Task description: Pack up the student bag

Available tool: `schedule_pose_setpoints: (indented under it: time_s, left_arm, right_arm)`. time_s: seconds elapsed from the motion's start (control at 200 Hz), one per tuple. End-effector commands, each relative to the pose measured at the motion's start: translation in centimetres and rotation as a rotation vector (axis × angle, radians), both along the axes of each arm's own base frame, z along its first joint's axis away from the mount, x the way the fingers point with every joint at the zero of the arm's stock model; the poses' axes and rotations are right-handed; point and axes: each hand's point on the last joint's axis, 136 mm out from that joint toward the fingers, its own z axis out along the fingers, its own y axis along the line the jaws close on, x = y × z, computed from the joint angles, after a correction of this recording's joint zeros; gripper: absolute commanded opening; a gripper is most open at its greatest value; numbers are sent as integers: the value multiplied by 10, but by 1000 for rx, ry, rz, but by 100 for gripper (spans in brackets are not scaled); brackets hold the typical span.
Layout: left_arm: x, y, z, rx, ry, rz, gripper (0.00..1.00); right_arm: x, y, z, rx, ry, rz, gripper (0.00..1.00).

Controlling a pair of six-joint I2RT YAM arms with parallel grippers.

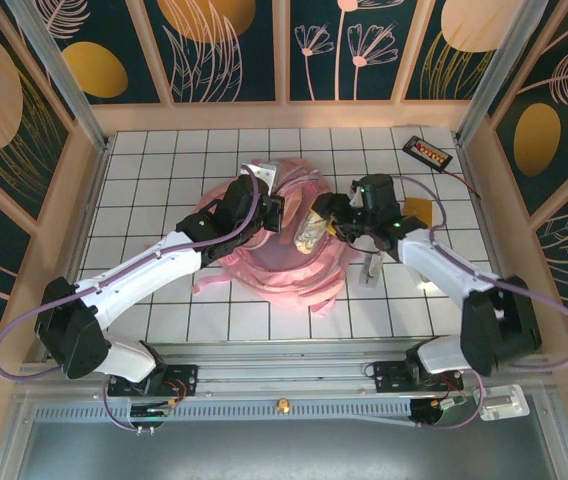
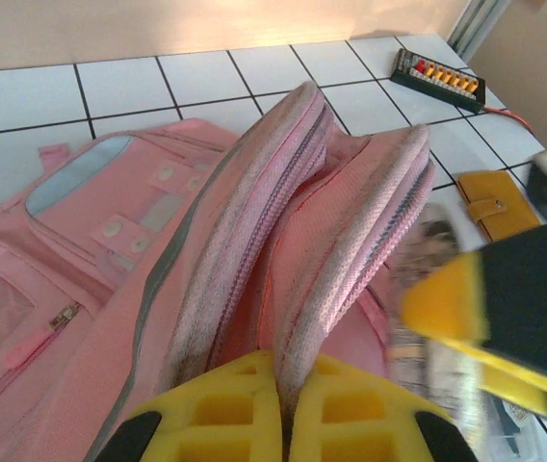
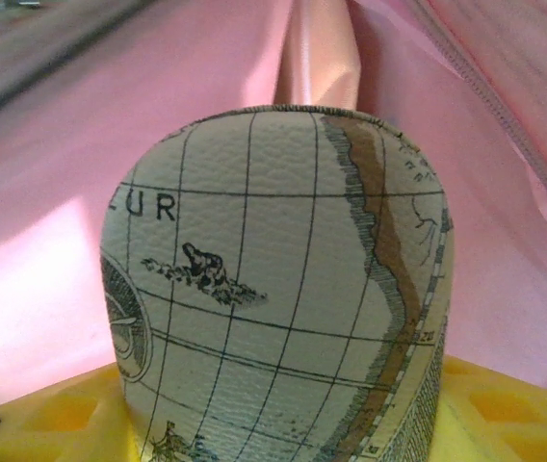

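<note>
Evidently limp and light, the student bag (image 1: 261, 272) sprawls mid-table; its zippered rim (image 2: 254, 250) is the best handhold, pinched tight by the left gripper (image 2: 278, 390), while the right gripper (image 1: 330, 216), at its 3 o'clock, clasps a map-printed pouch (image 3: 273, 289).

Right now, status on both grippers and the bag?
Left gripper shut on student bag, zipper edge held up. Right gripper shut on map-print pouch at the opening. Nothing seen blocking it.

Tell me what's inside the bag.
Inside the bag, at its mouth, is a map-print case held by the right gripper, pink lining around it. Anything deeper is hidden by the case and fabric.
</note>
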Motion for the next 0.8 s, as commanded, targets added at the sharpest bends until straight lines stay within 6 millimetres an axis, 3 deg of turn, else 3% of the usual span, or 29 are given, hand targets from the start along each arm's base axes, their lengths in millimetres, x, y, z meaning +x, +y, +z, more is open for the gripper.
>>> schedule_pose_setpoints:
  time_s: [0.0, 0.165, 0.26, 0.345, 0.54, 0.651, 0.796]
  left_arm:
    - [7, 0, 54, -133, -99, 25, 0]
    - [6, -2, 57, -146, -105, 23, 0]
    - [7, -2, 58, -146, -105, 23, 0]
    - [7, -1, 59, -144, -108, 28, 0]
    - [8, 1, 55, -126, -112, 34, 0]
    - [9, 2, 53, -122, -112, 38, 0]
    - [9, 2, 53, -117, -116, 37, 0]
  right_arm:
    - [12, 29, 12, 130, -25, 26, 55]
    - [18, 57, -16, 127, 33, 57, 59]
    - [19, 72, -29, 126, 67, 85, 73]
    - [20, 73, -31, 123, 68, 89, 84]
    - [12, 64, -9, 84, -5, 106, 90]
    - [3, 52, 9, 35, -69, 111, 93]
    - [-15, 35, 19, -38, -108, 121, 99]
